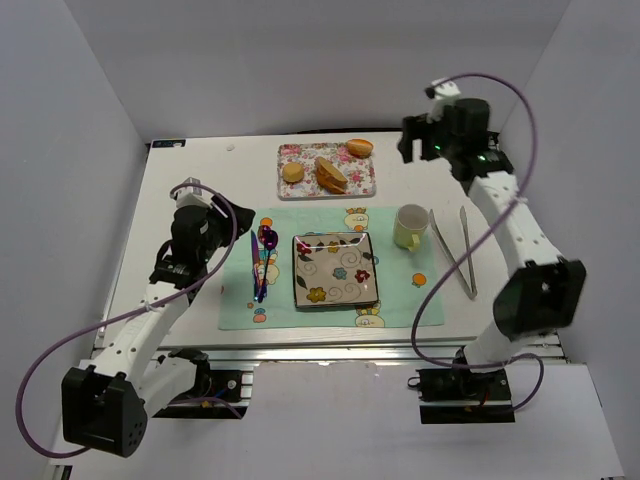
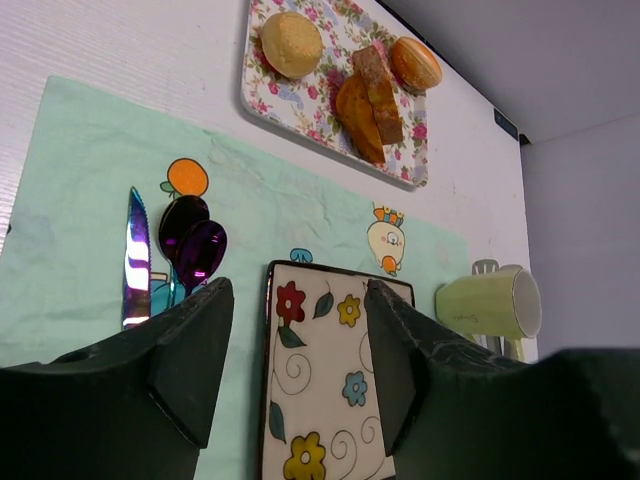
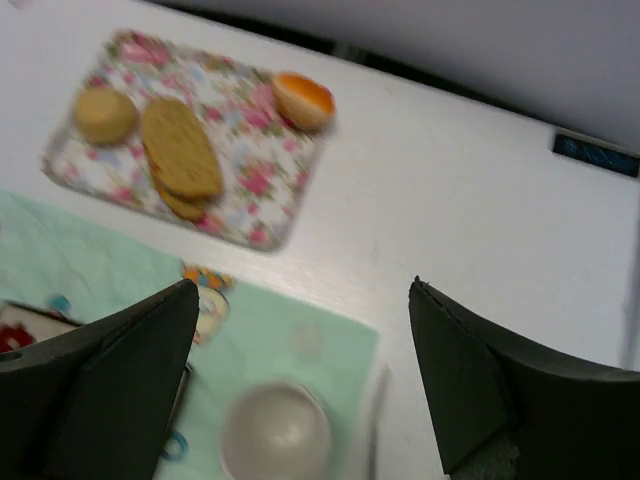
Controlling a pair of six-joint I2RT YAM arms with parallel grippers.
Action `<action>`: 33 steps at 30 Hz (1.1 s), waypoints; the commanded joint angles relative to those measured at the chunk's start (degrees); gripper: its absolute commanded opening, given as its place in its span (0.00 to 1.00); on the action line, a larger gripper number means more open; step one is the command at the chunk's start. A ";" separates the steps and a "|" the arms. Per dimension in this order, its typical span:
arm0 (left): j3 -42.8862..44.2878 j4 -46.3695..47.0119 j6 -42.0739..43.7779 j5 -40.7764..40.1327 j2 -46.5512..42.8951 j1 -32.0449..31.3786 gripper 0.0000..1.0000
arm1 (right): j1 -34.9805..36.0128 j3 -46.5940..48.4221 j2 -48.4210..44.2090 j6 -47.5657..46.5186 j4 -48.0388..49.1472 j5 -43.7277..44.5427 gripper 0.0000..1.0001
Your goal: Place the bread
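The bread [image 1: 359, 148], a small glossy orange-brown bun, lies at the far right corner of the floral tray [image 1: 353, 186]. It also shows in the left wrist view [image 2: 415, 63] and the right wrist view [image 3: 303, 99]. My right gripper [image 1: 420, 140] is open and empty, held high to the right of the tray; in its own view [image 3: 300, 380] it hangs above the cup [image 3: 275, 432]. My left gripper [image 1: 212, 212] is open and empty at the left of the mat; in its own view [image 2: 300, 370] the jaws frame the flowered square plate [image 2: 330, 380].
The tray also holds a round pale bun [image 1: 292, 172] and sliced brown bread [image 1: 331, 175]. On the green placemat [image 1: 240, 290] lie the plate [image 1: 334, 270], a knife and purple spoon [image 1: 262, 262] and a pale green cup [image 1: 409, 226]. Metal tongs [image 1: 455, 250] lie at the right.
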 commanded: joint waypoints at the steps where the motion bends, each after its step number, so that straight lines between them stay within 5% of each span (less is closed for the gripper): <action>1: 2.39 2.49 0.99 2.65 0.64 0.07 0.65 | -6.95 -12.26 -7.64 -7.17 1.93 -7.69 0.90; 3: 2.39 3.20 0.99 3.26 1.08 0.07 0.62 | -14.49 -22.93 -17.43 -22.21 0.02 -22.37 0.86; 6: 2.39 4.85 0.82 3.88 1.69 0.07 0.46 | -20.39 -32.87 -24.67 -27.90 -0.78 -26.43 0.61; 7: 2.39 5.22 0.64 4.23 1.95 0.07 0.26 | -21.63 -34.92 -25.73 -27.92 -1.22 -26.00 0.40; 8: 2.39 5.40 0.47 4.49 2.22 0.07 0.17 | -22.78 -36.50 -27.31 -27.92 -1.75 -25.47 0.00; 10: 2.30 6.01 0.38 5.46 2.48 0.07 0.05 | -25.16 -40.55 -28.20 -29.22 -3.85 -23.46 0.00; 12: 2.22 6.28 0.46 5.81 2.57 0.07 0.03 | -25.86 -43.01 -28.64 -29.85 -6.14 -20.47 0.05; 13: 2.04 6.36 0.55 5.90 2.49 0.07 0.06 | -25.86 -45.02 -28.56 -30.02 -6.84 -17.06 0.30; 14: 1.95 6.45 0.47 5.90 2.31 0.07 0.22 | -25.86 -45.83 -28.12 -28.81 -6.85 -15.29 0.67; 17: 1.08 6.63 0.29 5.55 1.87 -0.02 0.53 | -25.78 -48.98 -26.63 -24.42 -2.92 -6.33 0.89; 18: 0.64 6.80 0.20 5.55 1.78 0.07 0.60 | -24.99 -51.26 -24.97 -22.75 1.37 1.00 0.89; 21: 0.55 6.98 0.20 5.99 2.13 0.07 0.61 | -24.37 -51.90 -22.67 -22.29 4.13 3.70 0.89; 27: 1.16 6.80 0.73 6.43 2.75 0.07 0.62 | -22.44 -48.31 -12.84 -19.58 5.64 3.45 0.88; 33: 0.64 6.28 0.64 5.38 1.70 0.07 0.62 | -22.35 -44.26 -4.83 -17.63 3.79 1.34 0.75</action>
